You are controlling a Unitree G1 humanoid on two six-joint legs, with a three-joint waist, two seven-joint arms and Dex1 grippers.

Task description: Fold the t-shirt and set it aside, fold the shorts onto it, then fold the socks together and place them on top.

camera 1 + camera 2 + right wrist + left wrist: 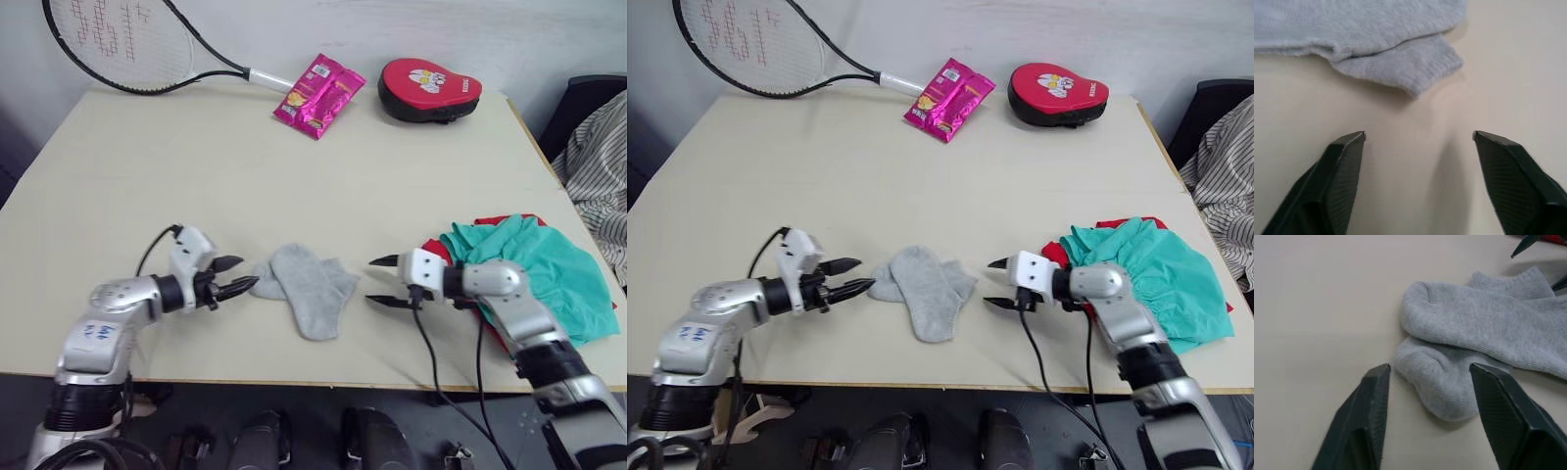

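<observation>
- Socks (306,285) lie crossed at the table's (147,186) near middle; left gripper (238,276) spread at one toe, empty, likely to pinch it
- Right gripper (383,281) wide, just short of them
- Shorts (534,269) cover shirt (505,221) at right, awaiting socks

Both arms reach in low over the table from the near edge, forearms angled inward, fingertips aimed at each other.

Left gripper (237,275): wrist roughly level, two black fingers spread apart, one above the other, tips pointing toward the robot's right. A black cable loops off the wrist.

Right gripper (383,281): elbow bent, forearm rising from the near right, fingers spread wide and pointing toward the robot's left, holding nothing. Cables hang down from the wrist.
</observation>
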